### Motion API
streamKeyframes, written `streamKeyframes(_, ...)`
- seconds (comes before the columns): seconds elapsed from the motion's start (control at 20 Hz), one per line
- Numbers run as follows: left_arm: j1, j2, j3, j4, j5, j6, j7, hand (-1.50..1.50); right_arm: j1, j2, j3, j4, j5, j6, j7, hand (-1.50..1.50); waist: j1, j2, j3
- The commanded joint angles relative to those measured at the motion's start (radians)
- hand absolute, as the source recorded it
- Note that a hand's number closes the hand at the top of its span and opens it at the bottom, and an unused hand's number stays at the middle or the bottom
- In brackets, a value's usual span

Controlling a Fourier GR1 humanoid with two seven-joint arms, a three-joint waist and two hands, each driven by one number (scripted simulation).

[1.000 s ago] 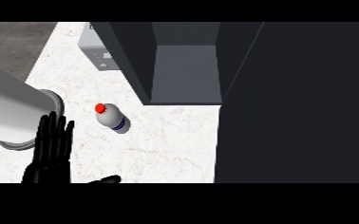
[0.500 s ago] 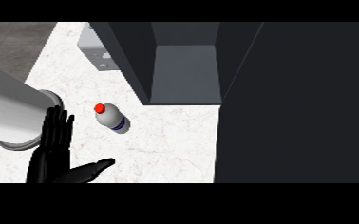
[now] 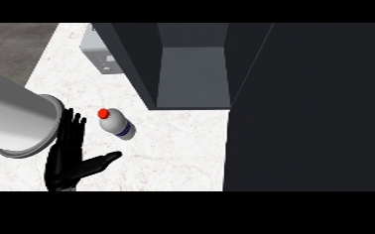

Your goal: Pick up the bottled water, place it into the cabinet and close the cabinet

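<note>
Forearm (image 3: 22, 124) and left hand (image 3: 70, 161) come in at the near left corner of the counter (image 3: 176, 148). The hand is spread: its fingers are straight and point away from the robot, its thumb is splayed out to the right, and it holds nothing.

Just right of the fingertips, apart from them and no further from the robot, is the bottled water (image 3: 117, 125). It is white, with a red cap and a blue band low on its body. It seems to stand upright on the counter's left part, in front of the left wall of the cabinet (image 3: 190, 74).

It is likely light, being a small plastic bottle, and stiff enough to squeeze, though its smooth round wall could slip or roll if tipped. The best hold is probably round the middle of the body, above the band and below the narrowing neck, with the thumb on one side and the fingers on the other.

Further right, the cabinet stands open with its grey floor bare. Its dark door (image 3: 300, 109) covers the counter's right side.
</note>
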Motion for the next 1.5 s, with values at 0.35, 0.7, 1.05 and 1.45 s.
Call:
streamKeyframes(0.35,-0.098,-0.005,0.103,0.325,0.093,-0.173,-0.119,-1.5,0.007,0.002,-0.006,0.035,-0.006,0.025,-0.027,-1.5,0.003,0.0,0.0)
streamKeyframes(0.7,-0.222,0.048,0.156,0.591,0.073,-0.272,-0.275,-1.5,0.059,-0.023,-0.032,0.045,-0.007,0.088,-0.093,-1.5,0.0,0.0,0.0)
streamKeyframes(1.05,-0.345,-0.01,0.169,0.814,0.056,-0.281,-0.388,-1.5,-0.022,0.026,0.04,-0.042,0.001,-0.03,0.059,-1.5,0.0,0.002,-0.001)
streamKeyframes(1.45,-0.468,0.015,0.206,1.017,0.075,-0.436,-0.449,-1.5,-0.07,-0.01,-0.038,0.089,-0.021,0.02,-0.007,-1.5,-0.005,0.004,-0.001)
